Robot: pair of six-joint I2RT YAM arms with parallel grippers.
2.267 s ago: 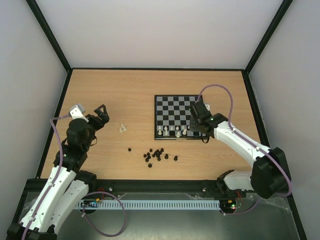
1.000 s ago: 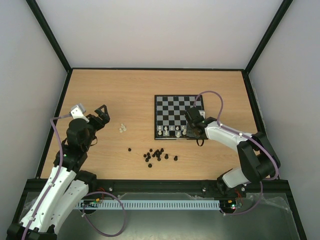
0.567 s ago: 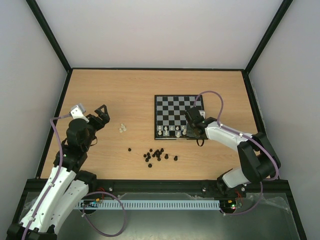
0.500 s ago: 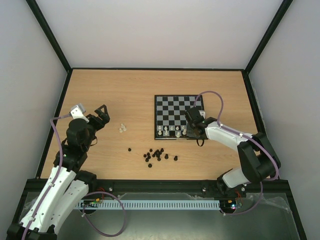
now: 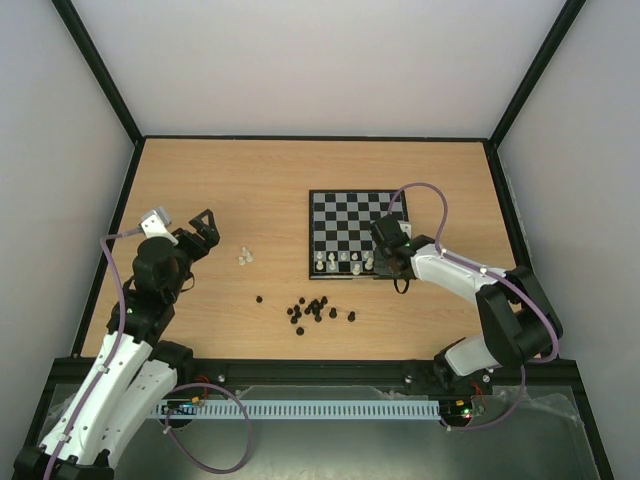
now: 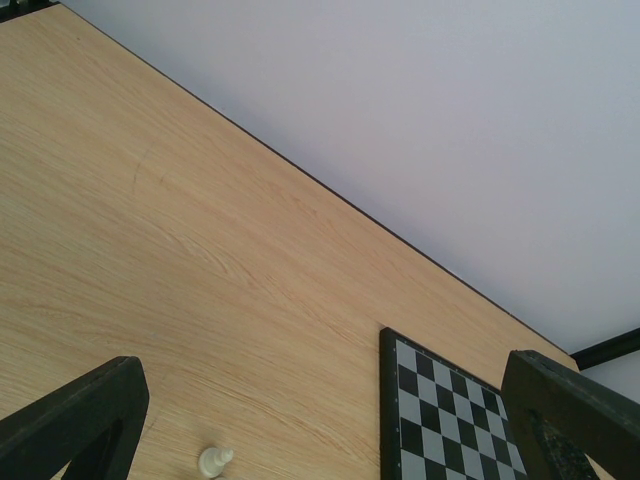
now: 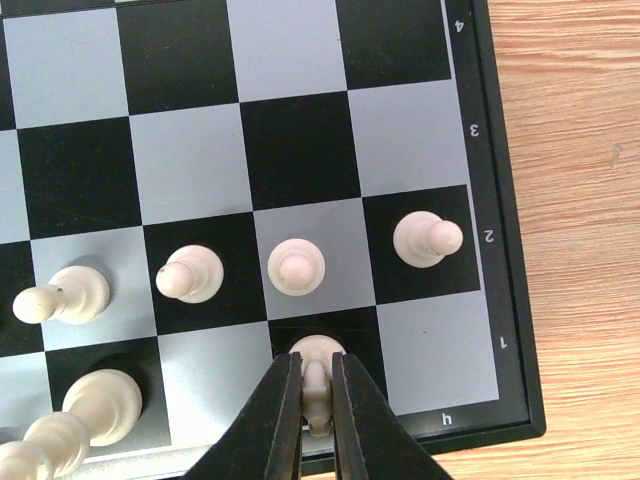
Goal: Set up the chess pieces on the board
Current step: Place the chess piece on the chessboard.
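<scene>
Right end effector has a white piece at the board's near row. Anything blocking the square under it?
Nothing visible. The right end effector pinches the white piece over a black first-rank square that holds nothing else; the nearest pawn stands one square ahead, apart from it.

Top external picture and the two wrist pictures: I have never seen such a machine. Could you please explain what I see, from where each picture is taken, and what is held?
Two white robot arms are bolted at the near edge of a wooden table. The wide picture looks down from above. The other two come from a small camera on each wrist. The left tool is open and empty. The right tool is shut on a white chess piece at the edge row of the chessboard, beside a row of white pawns. Loose black pieces and three white pieces lie on the table beside the board.
</scene>
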